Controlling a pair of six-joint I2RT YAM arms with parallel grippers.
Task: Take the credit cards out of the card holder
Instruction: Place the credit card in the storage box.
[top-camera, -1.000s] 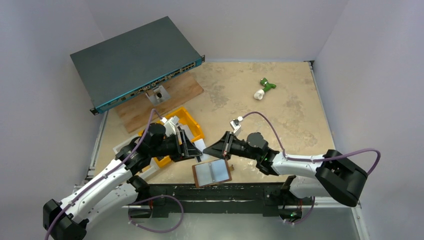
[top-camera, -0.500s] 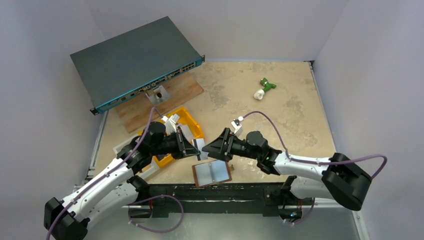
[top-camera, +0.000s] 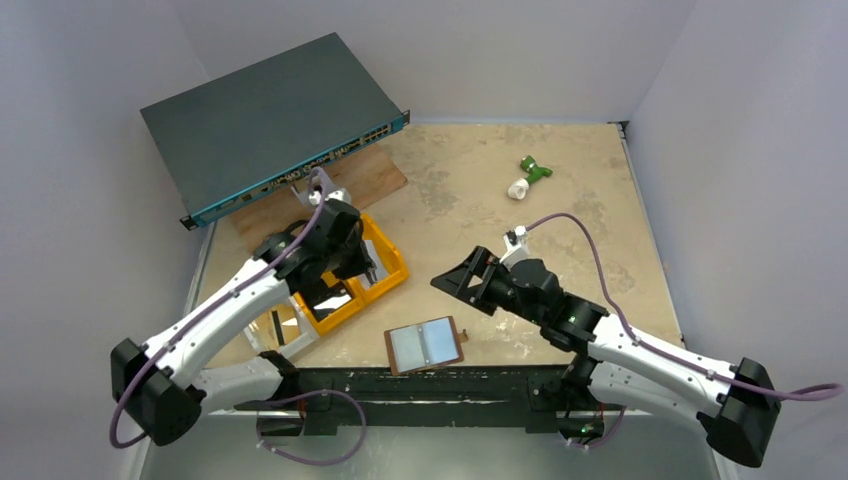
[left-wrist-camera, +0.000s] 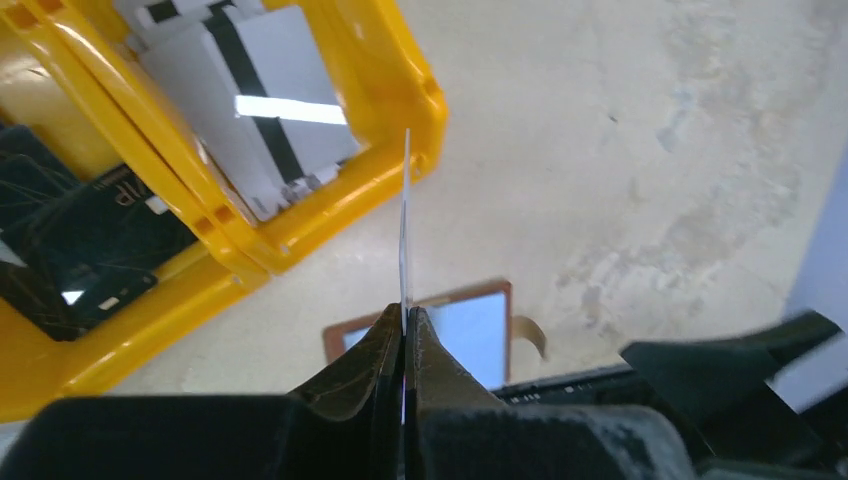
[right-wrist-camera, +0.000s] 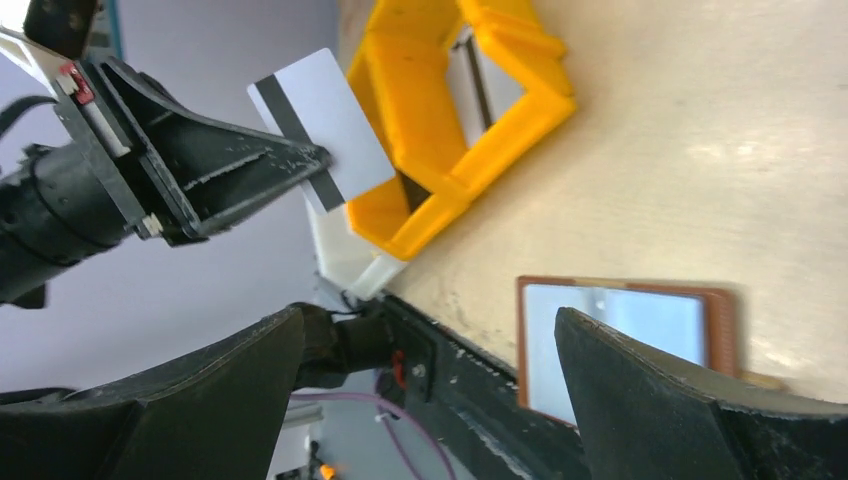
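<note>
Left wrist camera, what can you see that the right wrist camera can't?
Only the left wrist view shows the black cards in the yellow bin's second compartment. Only the right wrist view shows the flat face of the held credit card, with its black stripe, and the open right gripper. Both show the bin, the brown card holder, and the left gripper pinching that card.

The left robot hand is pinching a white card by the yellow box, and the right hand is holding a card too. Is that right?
Not quite. The right gripper holds nothing: the right wrist view shows its jaws wide open and empty. The rest stands: the left gripper pinches a white card by the yellow box.
</note>
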